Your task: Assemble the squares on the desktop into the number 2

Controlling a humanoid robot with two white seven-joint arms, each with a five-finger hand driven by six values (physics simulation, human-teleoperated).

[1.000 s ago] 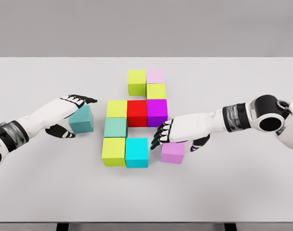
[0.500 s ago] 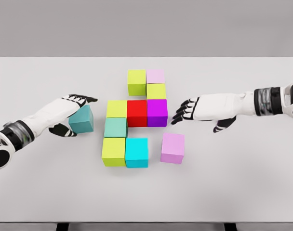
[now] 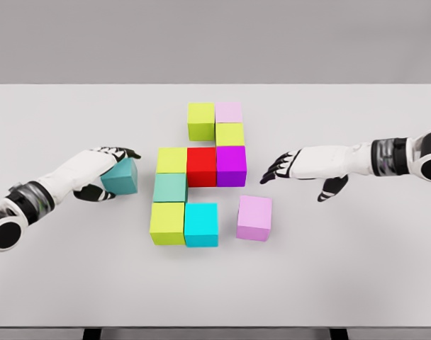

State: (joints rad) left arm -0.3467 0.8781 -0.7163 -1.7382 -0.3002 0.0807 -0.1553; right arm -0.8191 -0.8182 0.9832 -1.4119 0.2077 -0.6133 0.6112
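The left hand (image 3: 95, 173) lies over a teal cube (image 3: 120, 177) on the white counter (image 3: 59, 269); its dark fingers (image 3: 122, 152) reach across the cube's top far edge while the thumb curls below at its near left side, so the fingers appear to be closed around the cube, though the contact on the hidden side cannot be seen clearly. This cube sits just left of the main cluster, apart from it by a narrow gap.

The cluster lies at the counter's middle: a lime square (image 3: 200, 120) and a pale pink square (image 3: 228, 112) side by side at the far end; a yellow-green square (image 3: 230, 134) just below the pink one; then a row of a yellow-green square (image 3: 171, 160), a red square (image 3: 201, 166) and a purple square (image 3: 231, 165) touching each other; a sea-green square (image 3: 170, 188) under the row's left end; a lime square (image 3: 167, 223) and a cyan square (image 3: 200, 224) touching at the near end.

A lilac cube (image 3: 254, 217) stands alone, right of the cyan square and separated from it by a gap; it is turned slightly askew.

The right hand (image 3: 300, 166) hovers to the right of the purple square, above and beyond the lilac cube, touching neither; its fingers (image 3: 272, 168) are spread loosely and hold nothing, the thumb hanging down.
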